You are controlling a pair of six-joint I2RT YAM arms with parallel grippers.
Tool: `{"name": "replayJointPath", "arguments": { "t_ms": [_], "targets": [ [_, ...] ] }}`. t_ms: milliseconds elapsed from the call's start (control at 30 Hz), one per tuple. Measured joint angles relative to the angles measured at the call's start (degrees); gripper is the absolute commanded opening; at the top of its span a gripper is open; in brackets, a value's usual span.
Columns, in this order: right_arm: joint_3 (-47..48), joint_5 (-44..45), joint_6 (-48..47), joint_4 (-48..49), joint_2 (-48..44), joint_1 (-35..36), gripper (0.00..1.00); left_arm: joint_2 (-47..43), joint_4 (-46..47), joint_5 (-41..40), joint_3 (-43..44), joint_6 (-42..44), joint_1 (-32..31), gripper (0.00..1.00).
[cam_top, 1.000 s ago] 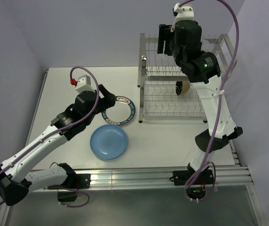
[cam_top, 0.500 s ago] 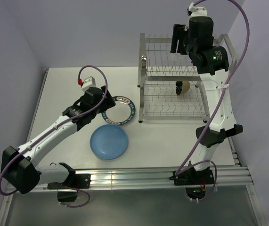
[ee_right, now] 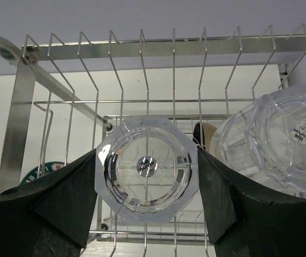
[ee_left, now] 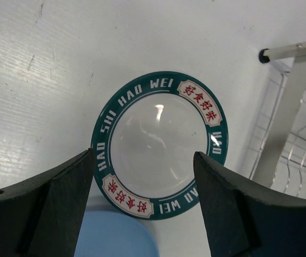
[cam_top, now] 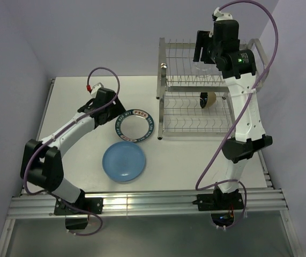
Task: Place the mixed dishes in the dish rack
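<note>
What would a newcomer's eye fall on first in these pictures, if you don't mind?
Most striking is the clear glass gripped in the right gripper at the dish rack's upper tier, beside a second glass resting there. On the table, the open left gripper hovers above the white plate with a teal lettered rim, with the light-blue plate just nearer the arms.

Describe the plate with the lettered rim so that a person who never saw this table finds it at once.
On the white table, look just left of the tall silver wire dish rack. A round white plate with a dark teal rim lies flat there. Unlike the plain light-blue plate beside it, its rim carries the white words HAO WEI and red Chinese characters.
</note>
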Motion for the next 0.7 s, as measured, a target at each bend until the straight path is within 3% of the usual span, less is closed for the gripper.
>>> {"name": "replayJointPath", "arguments": {
  "t_ms": [67, 167, 300, 367, 400, 700],
  "targets": [
    [0.00, -0.17, 0.37, -0.07, 0.26, -0.07, 0.14, 2.95, -0.22, 0.66, 1.44, -0.02, 1.03, 0.81],
    [0.00, -0.59, 0.81, -0.13, 0.28, -0.33, 0.37, 6.60, -0.52, 1.36, 2.97, -0.20, 2.45, 0.82],
    [0.00, -0.87, 0.94, -0.09, 0.28, -0.50, 0.83, 9.94, -1.20, 2.45, 3.72, -0.20, 4.26, 0.82],
    [0.00, -1.01, 1.05, -0.13, 0.26, -0.52, 0.95, 11.21, -1.31, 2.71, 4.09, -0.17, 5.01, 0.81],
    [0.00, -1.09, 1.07, -0.13, 0.26, -0.52, 1.00, 11.93, -1.33, 3.04, 4.46, -0.17, 5.35, 0.79],
    [-1.01, -3.10, 1.44, 0.42, -1.95, -0.52, 1.00, 17.90, -1.11, 5.11, 6.38, 0.07, 6.69, 0.68]
  ]
}}
